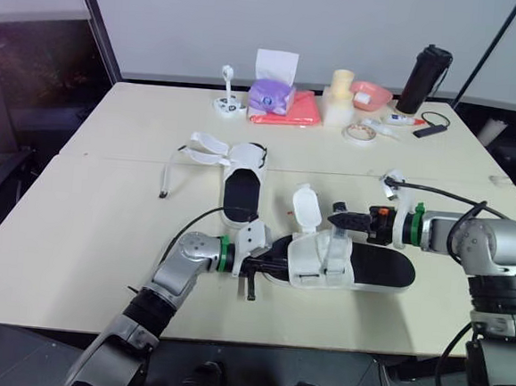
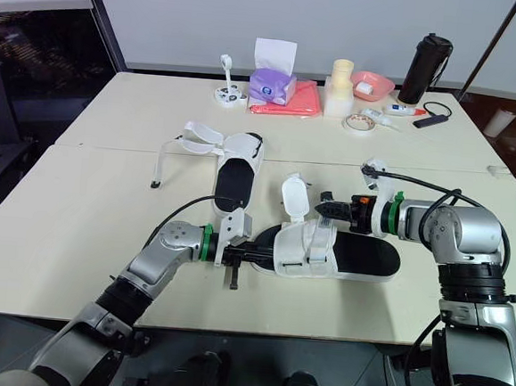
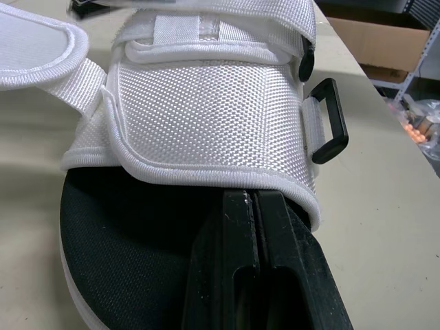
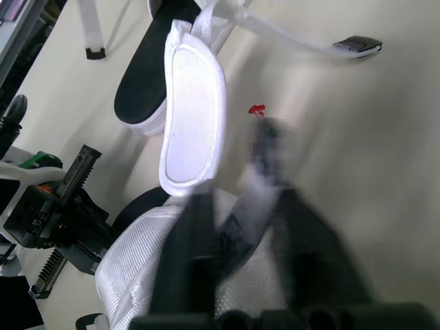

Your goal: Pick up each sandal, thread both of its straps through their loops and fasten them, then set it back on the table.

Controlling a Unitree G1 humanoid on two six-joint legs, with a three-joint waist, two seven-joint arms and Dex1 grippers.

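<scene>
While near sandal (image 1: 359, 265) lies on bench (image 1: 76, 232) between them, left end effector (image 1: 270, 267) clenched at one end, right end effector (image 1: 332, 218) closing astride loose strap (image 4: 256, 196); far sandal (image 1: 240, 187), beyond both, fully unfastened.

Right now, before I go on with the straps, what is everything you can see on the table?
table: 1, cream, under everything
near sandal: 1, white upper and black sole, front middle, one flap standing open
far sandal: 1, white and black, behind it towards the left, straps loose
stand: 1, white, far edge
tissue box: 1, purple, far edge, middle
cloth: 1, red, beside the tissue box
bowl: 1, pink, far right
tape roll: 1, pale, in front of the bowl
bottle: 1, black, far right
left gripper: black, shut, at the near sandal's left end
right gripper: black, by the near sandal's straps
</scene>
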